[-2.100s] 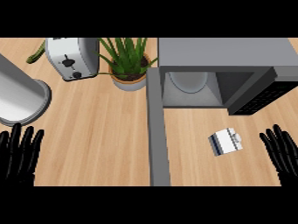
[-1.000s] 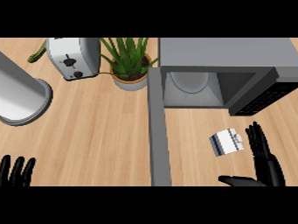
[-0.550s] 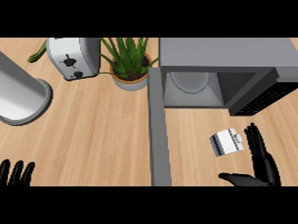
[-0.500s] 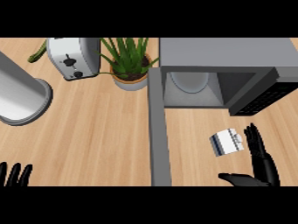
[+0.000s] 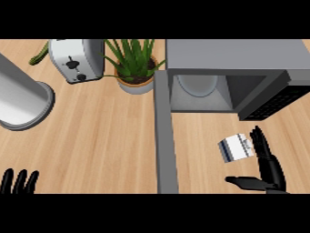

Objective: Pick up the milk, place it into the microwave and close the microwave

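No readable label on milk (image 5: 236, 148). R hand (image 5: 267, 168) open, fingers straight beside it; L hand (image 5: 14, 183) open, resting at bottom edge.

View: head cam, single; no 2nd view supplied, so no overlap to be logged.
Position: set above the surface (image 5: 103, 136), aimed steeply down.
Framing: microwave (image 5: 237, 68), toaster (image 5: 77, 59) and plant (image 5: 133, 57) are seen toward top edge; hands are cut off by lower edge.
Range: mid; most of the surface's width is taken in.
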### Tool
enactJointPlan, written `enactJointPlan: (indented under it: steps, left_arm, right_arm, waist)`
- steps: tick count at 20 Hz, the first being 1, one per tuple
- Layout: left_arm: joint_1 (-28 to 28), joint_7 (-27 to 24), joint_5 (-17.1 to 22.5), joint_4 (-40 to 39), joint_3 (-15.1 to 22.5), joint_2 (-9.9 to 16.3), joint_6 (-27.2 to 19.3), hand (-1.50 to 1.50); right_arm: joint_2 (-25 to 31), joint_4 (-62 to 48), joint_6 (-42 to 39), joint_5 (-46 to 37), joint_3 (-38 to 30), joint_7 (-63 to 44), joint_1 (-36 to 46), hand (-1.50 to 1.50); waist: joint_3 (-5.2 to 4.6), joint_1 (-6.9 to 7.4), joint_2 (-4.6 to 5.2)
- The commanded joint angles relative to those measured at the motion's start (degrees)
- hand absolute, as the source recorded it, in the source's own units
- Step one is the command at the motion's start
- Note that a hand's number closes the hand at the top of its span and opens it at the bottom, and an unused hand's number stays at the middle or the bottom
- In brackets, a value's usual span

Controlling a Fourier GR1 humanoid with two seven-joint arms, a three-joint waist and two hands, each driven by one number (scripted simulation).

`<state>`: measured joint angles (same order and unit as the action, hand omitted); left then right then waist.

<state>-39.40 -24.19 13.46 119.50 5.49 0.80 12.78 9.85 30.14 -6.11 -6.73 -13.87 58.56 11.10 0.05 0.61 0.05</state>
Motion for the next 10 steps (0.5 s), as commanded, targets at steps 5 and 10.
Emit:
enactJointPlan:
  steps: [5,10]
  left_arm:
    - [-2.4,-4.71,-0.07,-3.13,-1.19,0.24,2.57,-1.5]
    - [-2.39,-2.09,1.67,-0.15,-1.38,0.47,2.31,-1.5]
  right_arm:
    - [-1.04,-4.31,-0.64,0.09,0.18,7.14,3.02,-1.5]
    - [-1.75,-7.23,-0.69,0.53,0.08,3.94,6.11,-1.5]
  waist:
    - [0.0,0.23,-0.02]
    - [0.0,0.06,0.0]
